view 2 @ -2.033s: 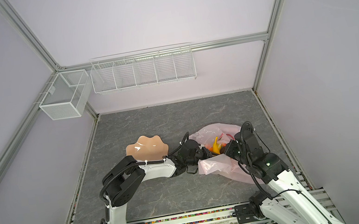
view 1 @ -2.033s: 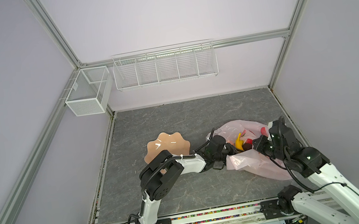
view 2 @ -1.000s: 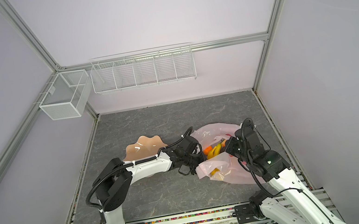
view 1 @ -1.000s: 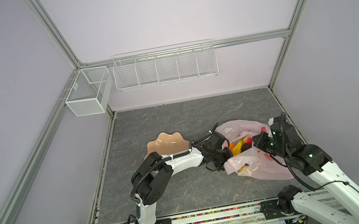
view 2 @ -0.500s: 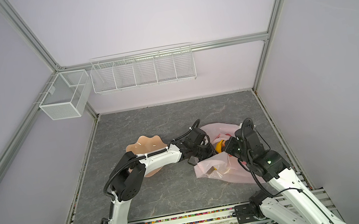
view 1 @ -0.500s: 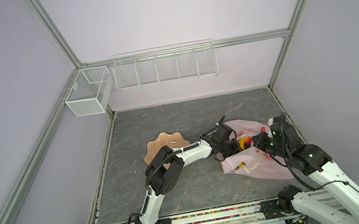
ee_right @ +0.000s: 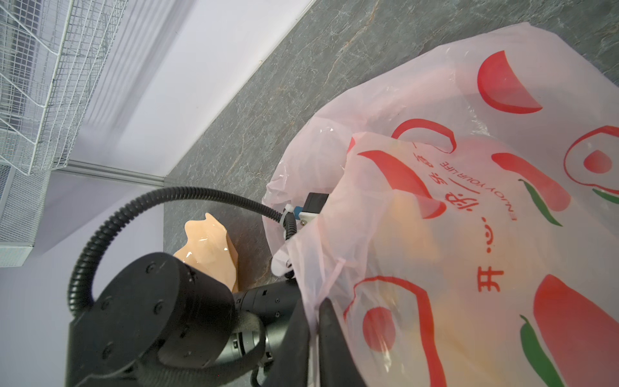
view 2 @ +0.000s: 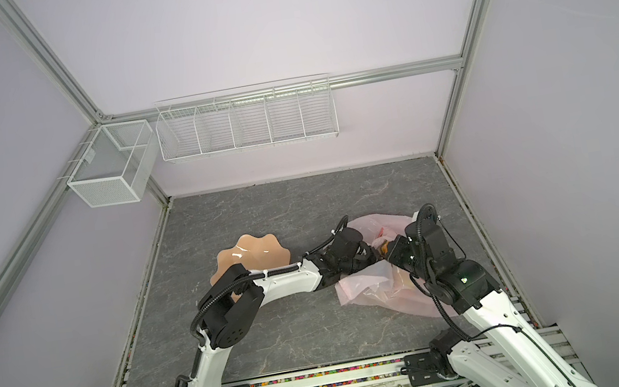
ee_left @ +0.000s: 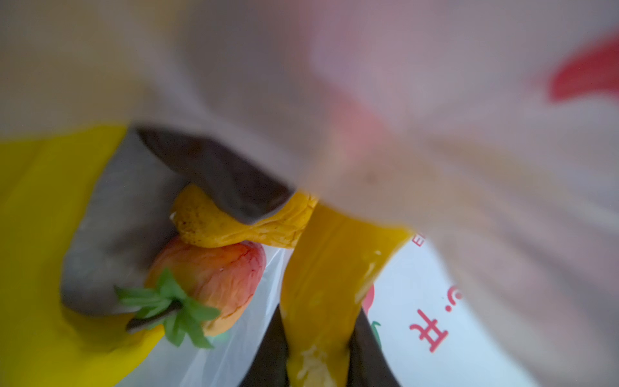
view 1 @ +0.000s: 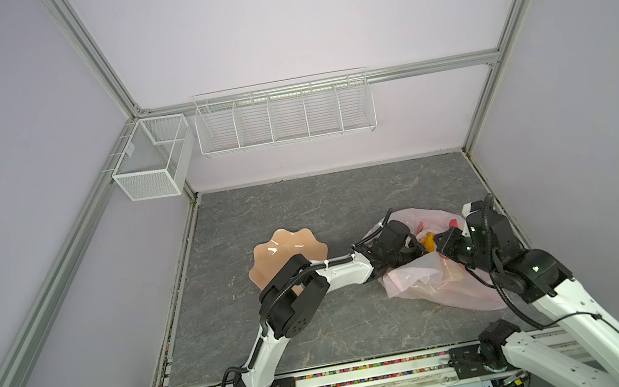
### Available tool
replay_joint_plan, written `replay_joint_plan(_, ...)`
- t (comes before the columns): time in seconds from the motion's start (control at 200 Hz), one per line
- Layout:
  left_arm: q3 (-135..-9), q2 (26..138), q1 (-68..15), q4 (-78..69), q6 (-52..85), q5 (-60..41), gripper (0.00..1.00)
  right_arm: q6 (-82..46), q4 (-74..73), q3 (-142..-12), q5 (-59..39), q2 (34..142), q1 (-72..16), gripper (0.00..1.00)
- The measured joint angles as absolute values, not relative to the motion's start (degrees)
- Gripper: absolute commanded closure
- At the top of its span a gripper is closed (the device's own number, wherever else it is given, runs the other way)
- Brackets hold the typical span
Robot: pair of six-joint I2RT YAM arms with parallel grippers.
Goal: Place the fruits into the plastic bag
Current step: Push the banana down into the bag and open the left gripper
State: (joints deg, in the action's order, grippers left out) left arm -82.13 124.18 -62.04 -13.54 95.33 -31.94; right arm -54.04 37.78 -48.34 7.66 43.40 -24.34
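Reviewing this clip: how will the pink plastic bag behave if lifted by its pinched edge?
Probably floppy: the plastic bag is thin, wrinkled, translucent film. It would likely sag from the edge that the right hand pinches. The fruits inside may roll and shift its weight.

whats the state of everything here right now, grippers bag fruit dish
plastic bag: slumped, mouth lifted open, fruit inside
right gripper: shut on plastic bag edge
left gripper: inside plastic bag, shut on banana
peach: lying loose inside plastic bag
dish: upright, no fruit showing
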Motion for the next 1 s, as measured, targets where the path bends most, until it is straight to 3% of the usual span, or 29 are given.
replay_joint_plan(0.23, -74.0, 123.3, -63.7, -27.6, 105.0, -25.8, 1.00, -54.0, 37.8, -48.3, 7.7, 43.4, -24.3, 0.88)
replay_joint_plan(0.51, -69.9, 121.4, -66.5, -31.9, 111.7, -18.2, 0.94, -54.0, 37.6, -48.4, 7.7, 43.7, -24.3, 0.88)
replay_joint_plan(0.575, -69.9, 121.4, -66.8, -32.3, 112.4, -17.3, 0.80, -54.0, 37.7, -48.4, 7.7, 44.0, -24.4, 0.88)
replay_joint_plan(0.735, -69.9, 121.4, -66.8, -33.0, 112.9, -16.3, 0.26, -54.0, 37.8, -48.3, 7.7, 43.6, -24.4, 0.88)
replay_joint_plan(0.75, -69.9, 121.4, -66.8, -32.9, 112.9, -16.1, 0.10, -54.0, 37.9, -48.4, 7.7, 43.5, -24.3, 0.88)
replay_joint_plan(0.77, -69.9, 121.4, -66.7, -33.0, 112.9, -16.2, 0.01, -54.0, 37.9, -48.3, 7.7, 43.4, -24.3, 0.88)
replay_joint_plan(1.0, -71.0, 119.2, -63.7, -21.7, 105.4, -17.7, 0.01, -54.0, 37.9, -48.4, 7.7, 42.8, -24.3, 0.88)
